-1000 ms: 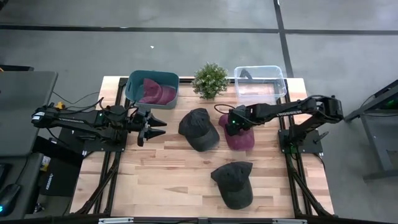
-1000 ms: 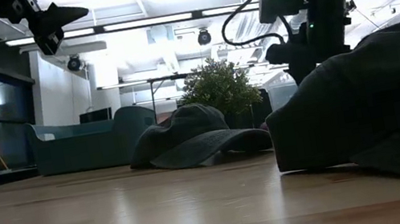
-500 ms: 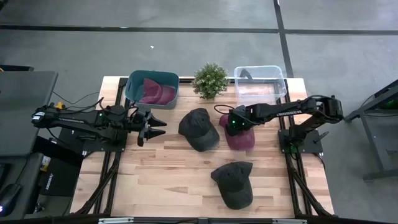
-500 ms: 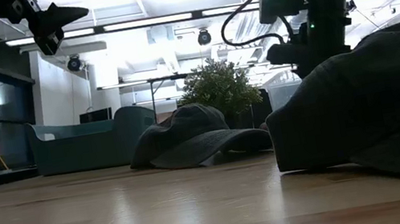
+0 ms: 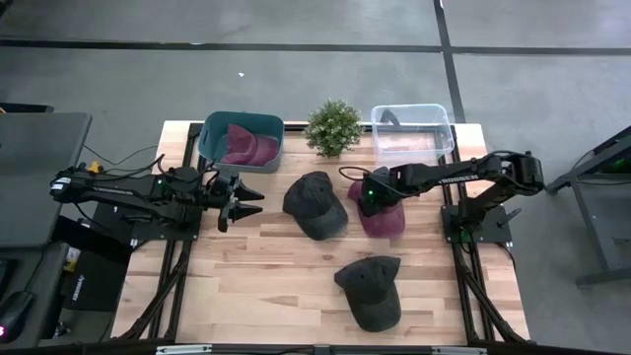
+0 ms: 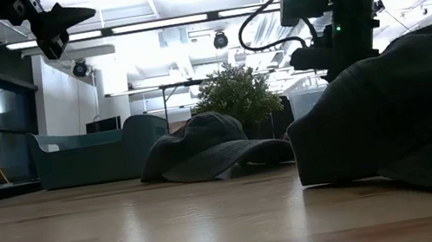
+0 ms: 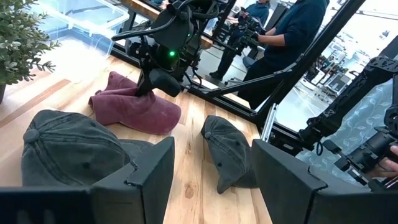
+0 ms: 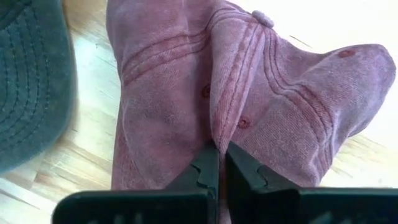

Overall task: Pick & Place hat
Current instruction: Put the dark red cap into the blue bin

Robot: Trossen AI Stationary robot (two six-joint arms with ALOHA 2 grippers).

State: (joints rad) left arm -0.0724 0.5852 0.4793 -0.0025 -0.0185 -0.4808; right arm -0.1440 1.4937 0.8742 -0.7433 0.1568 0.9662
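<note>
Maroon hat (image 8: pixel 249 106), centre-right of high view: right gripper (image 8: pixel 219 163) has just pinched shut on its crown fabric; lift likely next; left gripper (image 5: pixel 243 202) waits part-open at centre-left.

Right gripper (image 8: pixel 219 163) low, fingers pinched together; left gripper (image 5: pixel 245 203) raised, fingers apart.

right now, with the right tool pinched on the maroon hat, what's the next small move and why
Probably lift straight up a little. The right tool is shut on a fold of the maroon hat, which lies on the table beside a dark hat; raising it first should avoid dragging that neighbour.
</note>
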